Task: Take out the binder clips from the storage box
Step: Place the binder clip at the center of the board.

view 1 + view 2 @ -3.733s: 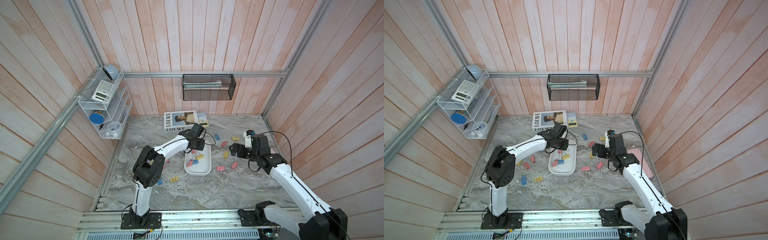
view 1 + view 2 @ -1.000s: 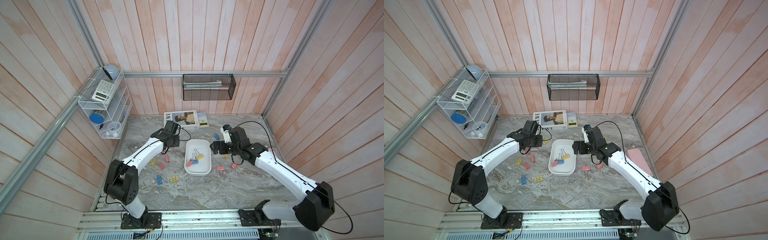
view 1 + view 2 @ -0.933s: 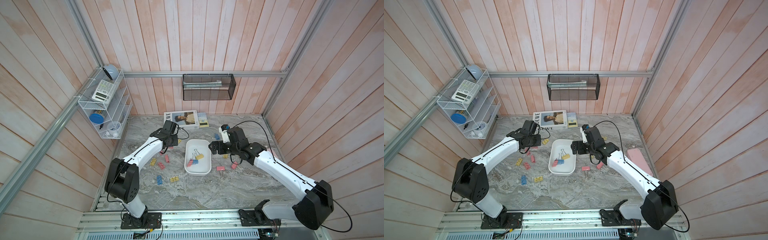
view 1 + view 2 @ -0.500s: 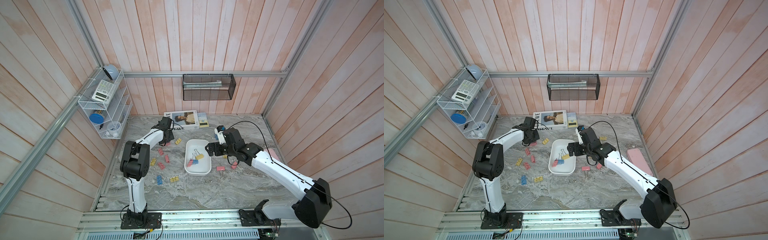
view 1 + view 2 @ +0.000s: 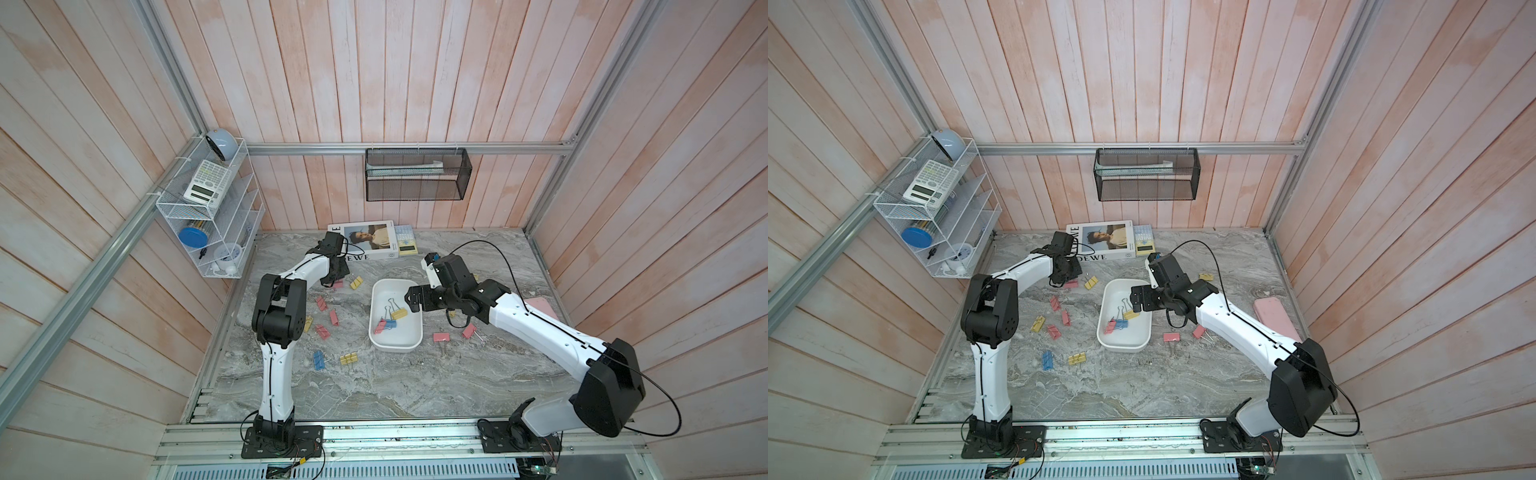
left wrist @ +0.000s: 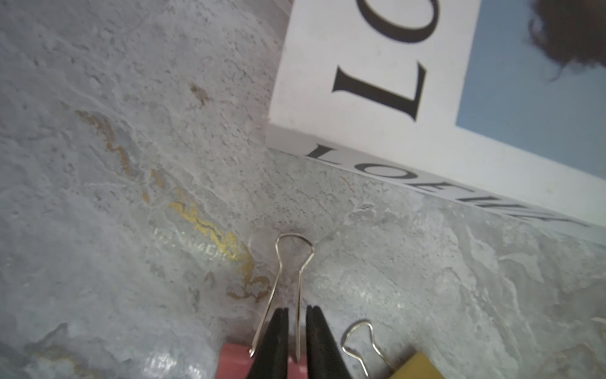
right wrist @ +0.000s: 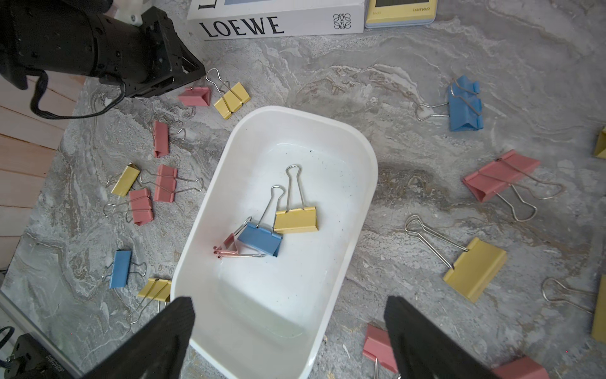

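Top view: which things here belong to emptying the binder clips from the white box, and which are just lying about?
Job: storage box; yellow clip, blue clip and pink clip inside it; binder clips already out.

Lying about: LOEWE book; small calculator; black mesh basket; white wire rack; pink case.

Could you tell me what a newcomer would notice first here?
The white storage box sits on the marble table, three binder clips inside and many ones strewn around it. The right tool hangs open above it; the left tool is at a pink clip near the LOEWE book.
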Controlling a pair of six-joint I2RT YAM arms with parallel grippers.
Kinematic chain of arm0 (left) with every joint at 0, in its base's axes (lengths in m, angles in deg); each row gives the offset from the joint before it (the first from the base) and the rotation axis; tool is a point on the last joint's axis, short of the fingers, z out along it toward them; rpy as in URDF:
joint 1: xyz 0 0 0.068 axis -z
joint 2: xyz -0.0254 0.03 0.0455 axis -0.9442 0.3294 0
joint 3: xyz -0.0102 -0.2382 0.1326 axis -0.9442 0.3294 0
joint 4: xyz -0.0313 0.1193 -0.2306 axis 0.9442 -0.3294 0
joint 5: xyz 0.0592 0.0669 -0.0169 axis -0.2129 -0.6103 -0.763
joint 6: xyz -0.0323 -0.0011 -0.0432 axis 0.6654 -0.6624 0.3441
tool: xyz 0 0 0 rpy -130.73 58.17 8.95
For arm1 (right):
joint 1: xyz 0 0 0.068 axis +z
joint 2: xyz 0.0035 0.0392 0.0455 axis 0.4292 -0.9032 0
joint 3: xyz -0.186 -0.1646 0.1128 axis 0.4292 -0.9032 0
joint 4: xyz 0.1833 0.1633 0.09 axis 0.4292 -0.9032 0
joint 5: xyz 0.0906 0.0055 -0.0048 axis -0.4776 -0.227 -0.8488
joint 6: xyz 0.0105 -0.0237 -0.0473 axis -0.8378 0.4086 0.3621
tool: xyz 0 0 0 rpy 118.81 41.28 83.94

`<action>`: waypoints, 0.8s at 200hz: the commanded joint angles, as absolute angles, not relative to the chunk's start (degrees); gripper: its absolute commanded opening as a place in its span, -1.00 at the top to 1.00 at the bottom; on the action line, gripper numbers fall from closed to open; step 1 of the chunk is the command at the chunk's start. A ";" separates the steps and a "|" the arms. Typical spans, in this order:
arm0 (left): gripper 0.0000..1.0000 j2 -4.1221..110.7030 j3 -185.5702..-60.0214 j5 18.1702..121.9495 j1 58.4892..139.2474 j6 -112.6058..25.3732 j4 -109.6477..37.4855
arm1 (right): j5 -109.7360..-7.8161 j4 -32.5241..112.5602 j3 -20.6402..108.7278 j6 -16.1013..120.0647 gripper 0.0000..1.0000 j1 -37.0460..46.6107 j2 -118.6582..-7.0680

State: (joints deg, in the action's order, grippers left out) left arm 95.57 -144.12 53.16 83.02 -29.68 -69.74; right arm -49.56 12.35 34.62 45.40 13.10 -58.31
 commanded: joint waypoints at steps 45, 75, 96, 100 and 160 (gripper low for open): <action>-0.28 88.00 -137.64 55.46 82.37 -27.62 -66.19 | -56.06 13.19 37.98 52.39 -0.84 14.82 -64.76; -0.84 81.09 -134.50 57.03 82.41 -27.21 -67.11 | -56.87 12.51 38.93 58.15 -0.56 17.04 -68.19; -1.00 76.30 -132.55 57.46 82.36 -27.26 -68.35 | -56.94 12.68 39.12 61.05 -0.40 18.69 -71.02; -1.00 75.34 -132.22 57.63 82.39 -27.26 -68.59 | -56.97 12.86 39.11 61.57 -0.37 19.05 -71.58; -1.00 64.38 -126.46 59.48 82.42 -26.57 -69.63 | -55.42 12.53 39.98 67.70 -0.01 22.10 -78.18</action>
